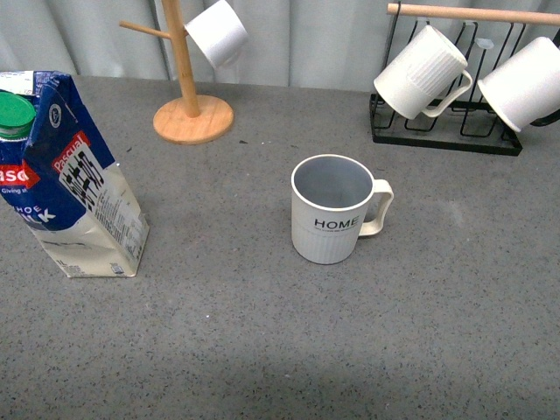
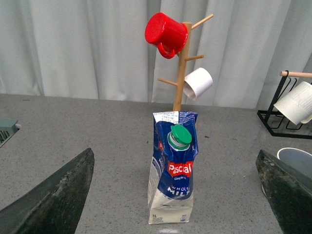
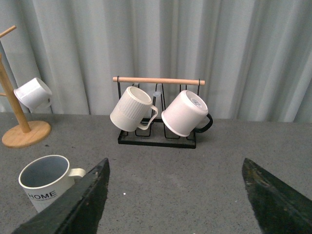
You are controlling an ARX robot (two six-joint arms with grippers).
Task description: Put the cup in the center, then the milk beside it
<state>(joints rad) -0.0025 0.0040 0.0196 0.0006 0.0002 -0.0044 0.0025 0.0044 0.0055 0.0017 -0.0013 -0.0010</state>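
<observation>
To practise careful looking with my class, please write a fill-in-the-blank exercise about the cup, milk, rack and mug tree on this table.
1. The word printed on the cup is ____.
2. The milk has a ____ cap.
3. The rack holds ____ mugs.
4. The top mug on the tree is coloured ____.

Missing words: HOME; green; two; red.
</observation>
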